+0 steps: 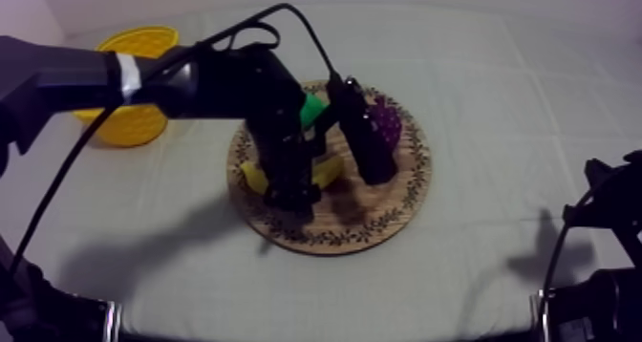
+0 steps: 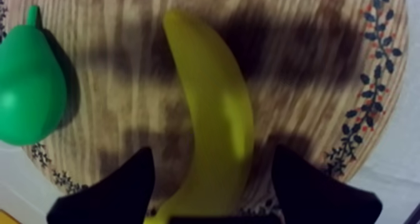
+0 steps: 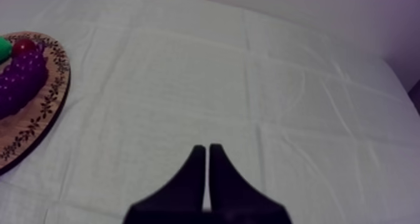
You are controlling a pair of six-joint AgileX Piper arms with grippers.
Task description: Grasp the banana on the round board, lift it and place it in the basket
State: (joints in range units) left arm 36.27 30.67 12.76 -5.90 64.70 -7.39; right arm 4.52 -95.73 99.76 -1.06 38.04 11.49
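The yellow banana lies on the round wooden board, and my left gripper is open over its middle. One black finger stands on each side, with a small gap to the fruit. From above, my left gripper points down at the board, and the banana's two ends show beside it. The yellow basket stands at the far left of the table. My right gripper is shut on nothing, low over bare cloth to the right of the board.
A green pear lies on the board beside the banana. A bunch of purple grapes sits at the board's far right, with a small red fruit next to it. My right arm rests at the table's right edge.
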